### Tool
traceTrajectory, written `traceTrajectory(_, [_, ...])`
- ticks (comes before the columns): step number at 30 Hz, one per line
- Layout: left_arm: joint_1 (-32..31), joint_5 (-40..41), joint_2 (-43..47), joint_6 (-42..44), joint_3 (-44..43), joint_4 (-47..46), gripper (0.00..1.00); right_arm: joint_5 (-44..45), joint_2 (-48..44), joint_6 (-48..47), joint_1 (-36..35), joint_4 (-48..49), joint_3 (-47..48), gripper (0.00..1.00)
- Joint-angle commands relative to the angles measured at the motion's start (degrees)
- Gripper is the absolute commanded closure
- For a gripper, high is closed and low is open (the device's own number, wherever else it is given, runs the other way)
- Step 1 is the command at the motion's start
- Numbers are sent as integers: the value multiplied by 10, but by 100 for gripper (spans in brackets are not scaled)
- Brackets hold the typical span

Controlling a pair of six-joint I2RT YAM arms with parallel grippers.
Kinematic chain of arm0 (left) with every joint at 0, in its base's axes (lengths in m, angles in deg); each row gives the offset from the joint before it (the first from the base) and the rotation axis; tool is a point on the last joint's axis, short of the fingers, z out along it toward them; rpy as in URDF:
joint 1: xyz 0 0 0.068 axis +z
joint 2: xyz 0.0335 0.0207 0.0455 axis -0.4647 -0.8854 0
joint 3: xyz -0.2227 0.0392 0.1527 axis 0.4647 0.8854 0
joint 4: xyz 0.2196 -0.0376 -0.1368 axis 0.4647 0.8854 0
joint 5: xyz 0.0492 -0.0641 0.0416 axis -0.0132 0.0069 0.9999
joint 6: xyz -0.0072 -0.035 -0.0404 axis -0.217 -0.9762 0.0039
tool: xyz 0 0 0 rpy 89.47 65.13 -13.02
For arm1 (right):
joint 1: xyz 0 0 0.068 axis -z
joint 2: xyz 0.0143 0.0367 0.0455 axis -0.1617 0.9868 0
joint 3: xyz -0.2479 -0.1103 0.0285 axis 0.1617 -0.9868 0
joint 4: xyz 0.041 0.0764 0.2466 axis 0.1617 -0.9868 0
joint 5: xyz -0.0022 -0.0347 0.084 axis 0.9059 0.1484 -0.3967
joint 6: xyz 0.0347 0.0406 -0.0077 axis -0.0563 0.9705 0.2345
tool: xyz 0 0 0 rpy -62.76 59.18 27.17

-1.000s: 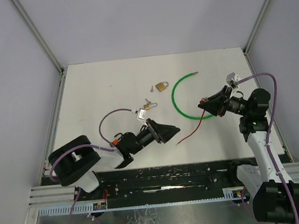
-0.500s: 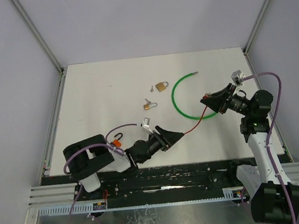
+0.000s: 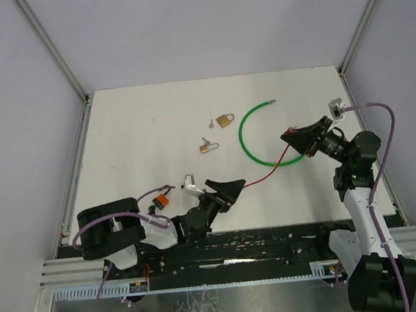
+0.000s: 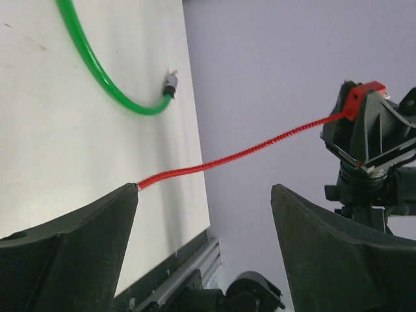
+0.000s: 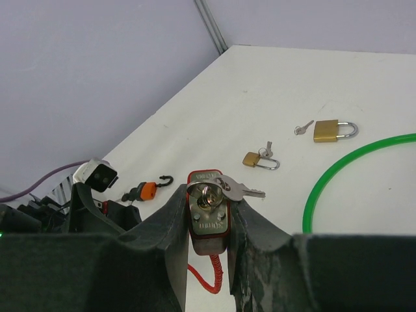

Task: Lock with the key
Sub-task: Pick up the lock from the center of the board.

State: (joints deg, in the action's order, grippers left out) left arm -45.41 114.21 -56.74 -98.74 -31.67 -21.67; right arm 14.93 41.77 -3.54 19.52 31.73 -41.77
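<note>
My right gripper [image 5: 208, 224] is shut on a red-cased padlock [image 5: 208, 221] and holds it above the table. A ring of silver keys [image 5: 237, 189] sits at the padlock's face, one key sticking out to the right. The padlock's red cable [image 3: 268, 171] runs down-left from the padlock [image 3: 290, 131] in my right gripper [image 3: 300, 138] towards my left gripper [image 3: 229, 185]. My left gripper [image 4: 205, 188] is wide open and empty. The cable's [image 4: 247, 153] free end lies at its left fingertip [image 4: 127, 198].
A green cable loop [image 3: 245, 139] lies right of centre. Two brass padlocks with keys lie on the table, a larger one [image 3: 225, 120] and a smaller one [image 3: 206, 148]. A small orange lock [image 3: 161, 202] lies near the front edge beside the left arm.
My left arm has pulled back towards the near edge and the orange lock still shows beside it. My right gripper has moved slightly right with the red padlock, straightening the red cable.
</note>
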Motion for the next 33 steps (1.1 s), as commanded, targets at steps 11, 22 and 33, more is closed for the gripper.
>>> traceTrajectory(11, [-54, 149, -26, 112, -2, -123, 0, 60, -12, 136, 12, 99, -24, 100])
traceTrajectory(22, [-68, 230, -72, 4, -111, 66, 24, 55, -12, 168, 13, 122, -30, 100])
traceTrajectory(33, [-32, 234, -83, -233, -217, 417, 41, 56, -9, 181, 13, 127, -30, 100])
